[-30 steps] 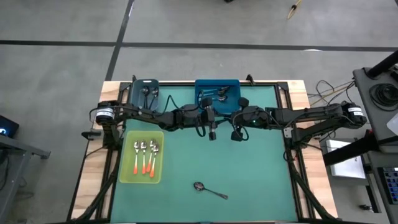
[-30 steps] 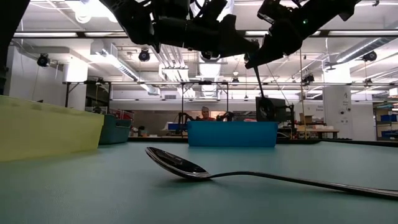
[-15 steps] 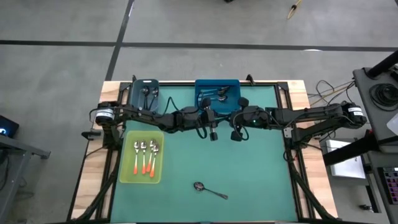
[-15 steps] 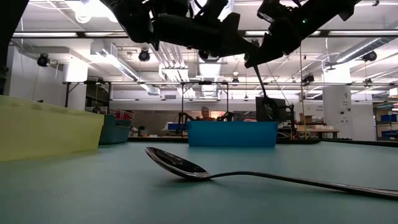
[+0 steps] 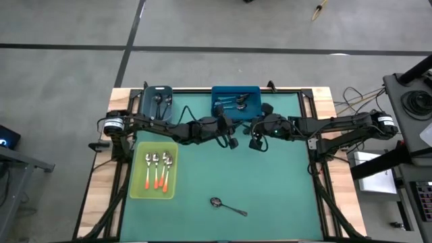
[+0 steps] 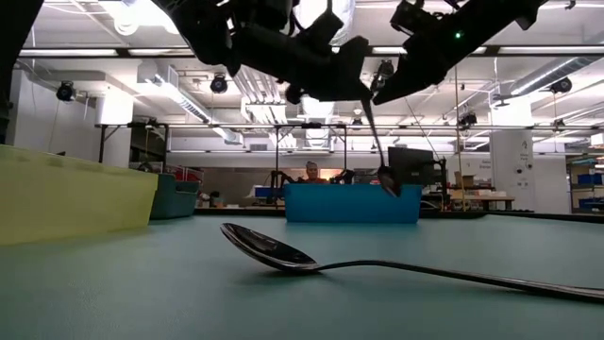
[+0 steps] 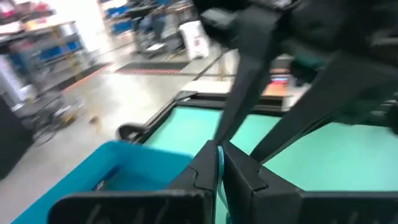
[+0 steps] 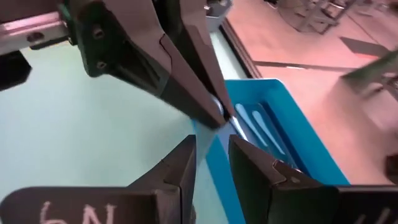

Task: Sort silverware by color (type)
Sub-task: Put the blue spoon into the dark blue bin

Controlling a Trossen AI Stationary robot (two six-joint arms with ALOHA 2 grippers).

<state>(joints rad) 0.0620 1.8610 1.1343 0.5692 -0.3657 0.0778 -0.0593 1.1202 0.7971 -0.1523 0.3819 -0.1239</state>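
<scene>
The hanging spoon (image 6: 378, 142) has swung over from the right gripper's side to the left gripper's side, and both grippers have moved a little toward the far edge of the table. Closest to the near edge, one dark spoon (image 5: 227, 205) lies alone on the green table (image 5: 283, 189), not yet sorted. Next, by the left edge, is a yellow tray (image 5: 138, 189) with orange spoons (image 5: 156, 171) in it. In the middle, the left gripper (image 5: 233, 142) and right gripper (image 5: 255, 143) are almost nose to nose above the table. The left one is pinched tight on the spoon's light blue handle, so the bowl hangs down in the air. The right one's fingers (image 8: 179, 167) sit a little apart, with the handle seen in the gap, and I think it has let go. This looks like a pass from one arm to the other, so the spoon can be carried on. At the far edge, just behind them, is a blue tray (image 5: 217, 94) with spoons inside, likely where this one belongs. A dark tray (image 5: 146, 101) sits near the far left corner. Nothing lies in the way, but the two grippers are very close and could bump.
</scene>
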